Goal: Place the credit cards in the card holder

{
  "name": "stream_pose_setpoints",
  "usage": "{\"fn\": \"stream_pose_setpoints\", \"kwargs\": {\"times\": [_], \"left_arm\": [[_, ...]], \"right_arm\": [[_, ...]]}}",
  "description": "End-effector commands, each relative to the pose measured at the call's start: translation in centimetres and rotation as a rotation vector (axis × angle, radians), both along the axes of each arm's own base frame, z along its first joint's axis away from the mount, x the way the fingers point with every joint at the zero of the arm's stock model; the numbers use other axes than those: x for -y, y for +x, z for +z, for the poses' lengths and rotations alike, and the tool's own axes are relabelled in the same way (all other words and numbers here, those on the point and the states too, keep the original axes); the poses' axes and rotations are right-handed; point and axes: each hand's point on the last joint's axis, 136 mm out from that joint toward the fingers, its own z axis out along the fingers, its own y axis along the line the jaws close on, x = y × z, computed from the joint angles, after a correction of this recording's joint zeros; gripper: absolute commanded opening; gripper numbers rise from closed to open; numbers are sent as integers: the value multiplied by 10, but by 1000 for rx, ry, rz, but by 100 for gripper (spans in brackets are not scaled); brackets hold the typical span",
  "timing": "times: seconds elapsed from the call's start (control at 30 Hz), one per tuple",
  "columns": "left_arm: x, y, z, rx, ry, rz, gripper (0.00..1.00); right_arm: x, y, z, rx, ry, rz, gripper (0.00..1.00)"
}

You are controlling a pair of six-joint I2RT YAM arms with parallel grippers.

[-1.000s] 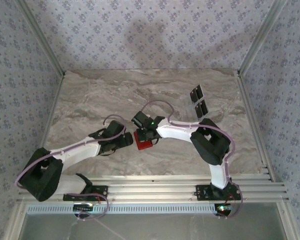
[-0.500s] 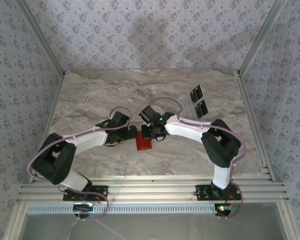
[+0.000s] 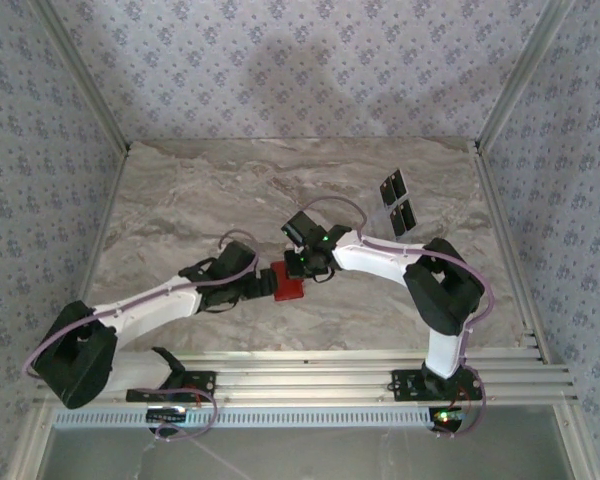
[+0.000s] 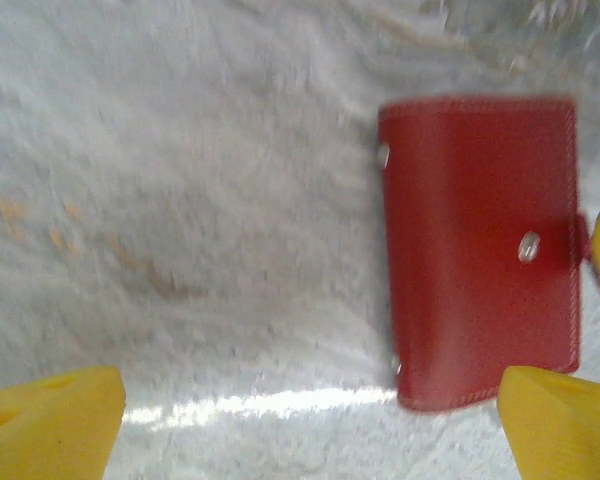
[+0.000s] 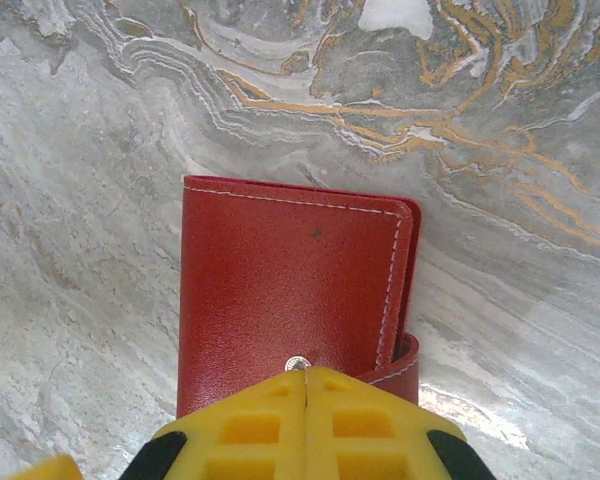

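The card holder (image 5: pixel 290 290) is hidden at 6 o'clock by the right gripper (image 5: pixel 305 385); the fingers (image 4: pixel 50 425) of the left gripper (image 4: pixel 310 425) are cut off, blurred, at 5 and 7 o'clock.

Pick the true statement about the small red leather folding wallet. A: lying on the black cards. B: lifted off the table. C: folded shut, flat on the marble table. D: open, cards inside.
C: the red wallet lies folded flat on the marble table, black cards well apart.

Grey-beige marbled counter (image 3: pixel 180 190) lay under soft even light, pale blue floral-print walls (image 3: pixel 280 70) stood behind and at both sides, aluminium posts (image 3: pixel 80 75) ran up the corners, slotted aluminium rails (image 3: pixel 300 365) lined the near edge
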Motion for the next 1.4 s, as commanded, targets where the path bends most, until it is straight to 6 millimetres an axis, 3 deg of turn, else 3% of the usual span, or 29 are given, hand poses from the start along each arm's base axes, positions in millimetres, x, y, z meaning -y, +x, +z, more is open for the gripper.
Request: {"fn": "stream_pose_setpoints", "kwargs": {"times": [0.0,0.4,0.8,1.37], "left_arm": [[-4,-12,-10,-29,24,31,96],[14,-8,-24,-32,45,-6,96],[10,-18,-47,-85,142,-26,96],[7,-21,-56,-103,165,-33,96]], "right_arm": [[2,-2,3,0,12,24,0],[-2,1,-1,-13,29,34,0],[-7,0,-6,-4,24,54,0],[-16,1,-13,-4,-4,74,0]]}}
